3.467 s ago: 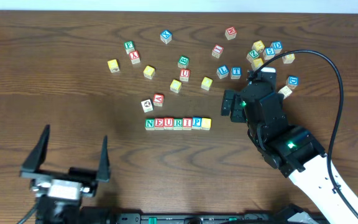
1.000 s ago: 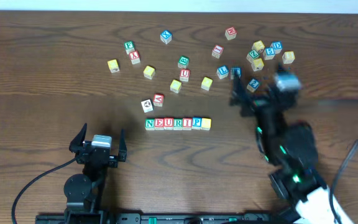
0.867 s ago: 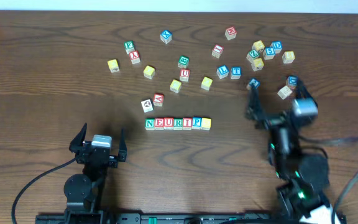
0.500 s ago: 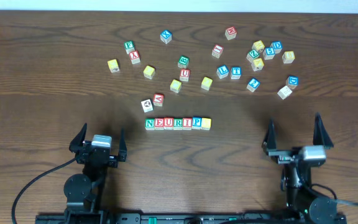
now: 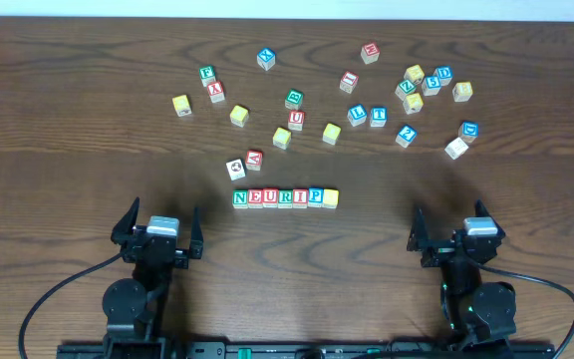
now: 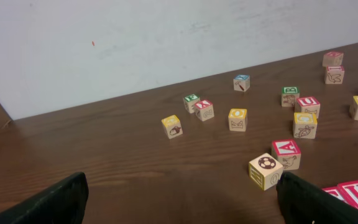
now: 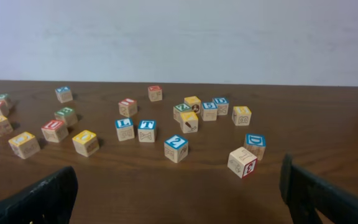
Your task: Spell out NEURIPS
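Gaping wide at the near edge of the dark wooden surface [image 5: 58,150], the left pincer [image 5: 163,217] and right pincer [image 5: 453,224] each hold nothing and touch no cube. Between them and a little farther out, seven small wooden letter cubes [image 5: 285,197] sit in a touching row reading N, E, U, R, I, P. The yellow-topped last cube's letter is probably S but is too small to read. More loose letter cubes [image 5: 378,116] lie scattered beyond.
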